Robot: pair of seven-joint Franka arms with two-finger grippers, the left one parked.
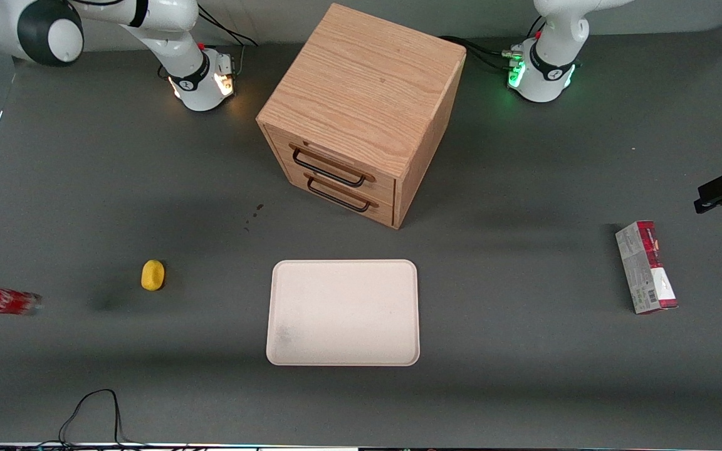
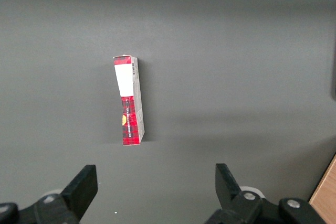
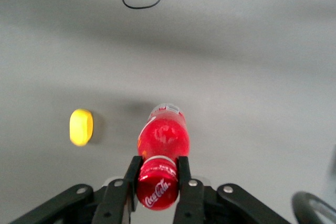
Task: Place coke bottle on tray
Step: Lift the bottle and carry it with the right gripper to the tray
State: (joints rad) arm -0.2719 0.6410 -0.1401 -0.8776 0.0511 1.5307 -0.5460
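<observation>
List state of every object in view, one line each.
coke bottle: gripped at the cap, hanging upright, at the working arm's end.
gripper: shut on the bottle.
tray: bare, flat on table.
drawer box: both drawers closed.
carton: lying flat.
yellow object: resting on table.

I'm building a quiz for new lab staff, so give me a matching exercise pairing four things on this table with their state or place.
Things:
1. coke bottle
2. tray
3. yellow object
4. carton

States:
A. lying flat toward the parked arm's end
B. bare, in front of the wooden drawer box
C. clamped in the gripper
D. loose on the table between bottle and tray

Pairs: 1-C, 2-B, 3-D, 4-A
</observation>
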